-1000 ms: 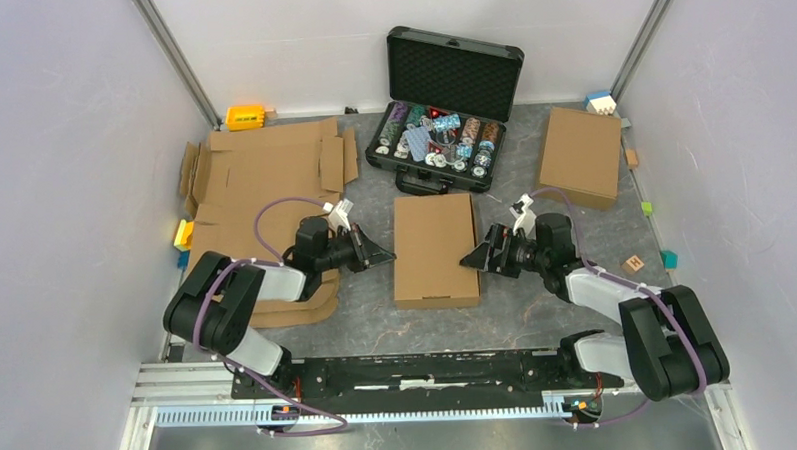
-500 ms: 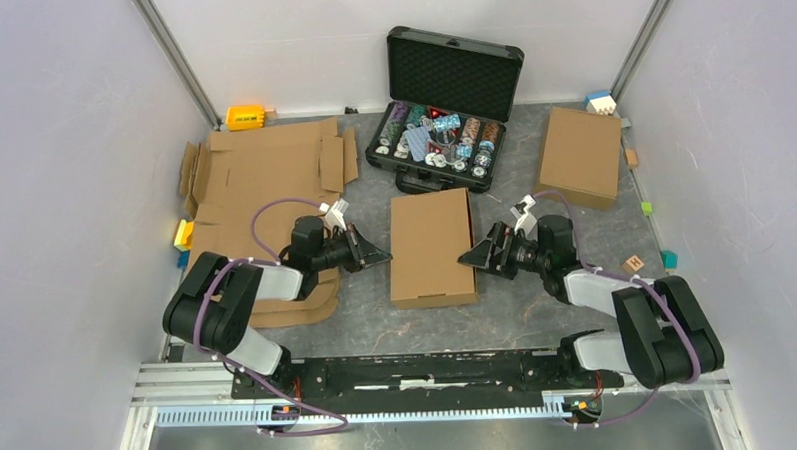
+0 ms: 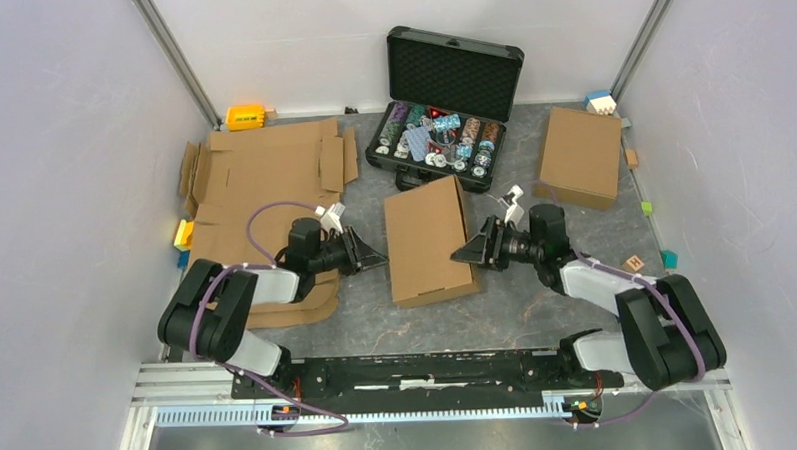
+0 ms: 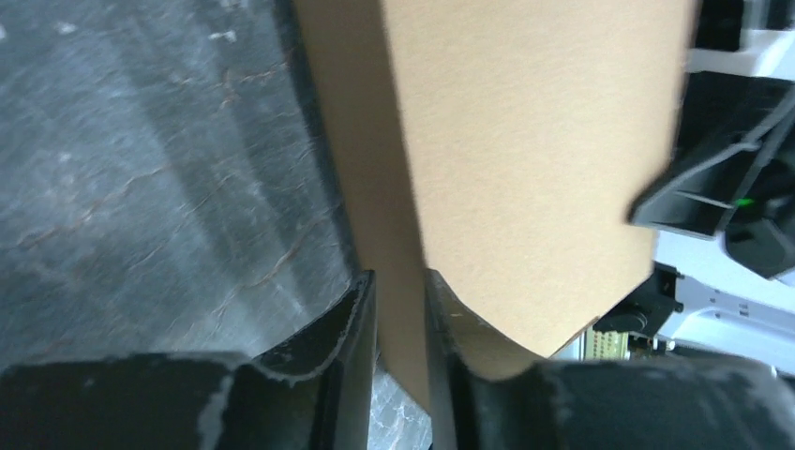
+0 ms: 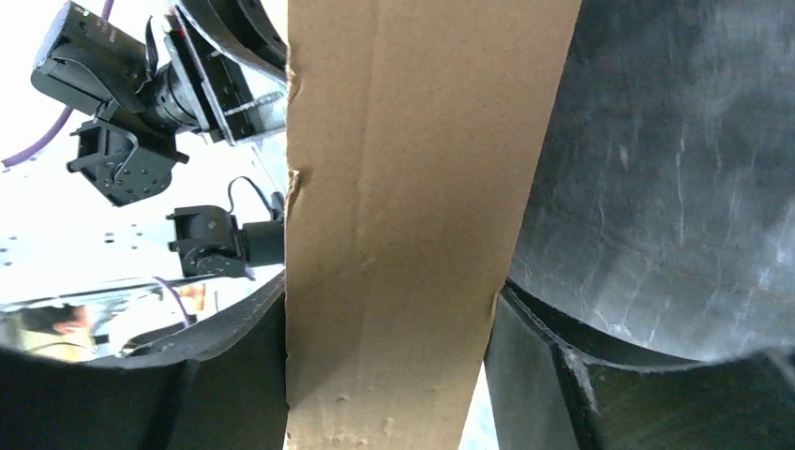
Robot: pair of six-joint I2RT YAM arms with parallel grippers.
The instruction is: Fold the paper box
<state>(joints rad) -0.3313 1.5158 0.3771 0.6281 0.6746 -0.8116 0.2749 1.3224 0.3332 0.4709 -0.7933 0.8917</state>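
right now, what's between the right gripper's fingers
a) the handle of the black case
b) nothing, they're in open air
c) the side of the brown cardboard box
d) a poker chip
c: in the right wrist view the paper box passes straight through the right gripper, with a black finger against the cardboard on either side.

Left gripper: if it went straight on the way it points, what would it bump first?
The paper box. The left gripper points straight at its near side, and in the wrist view a cardboard edge sits between its fingers, so hardly any way is left.
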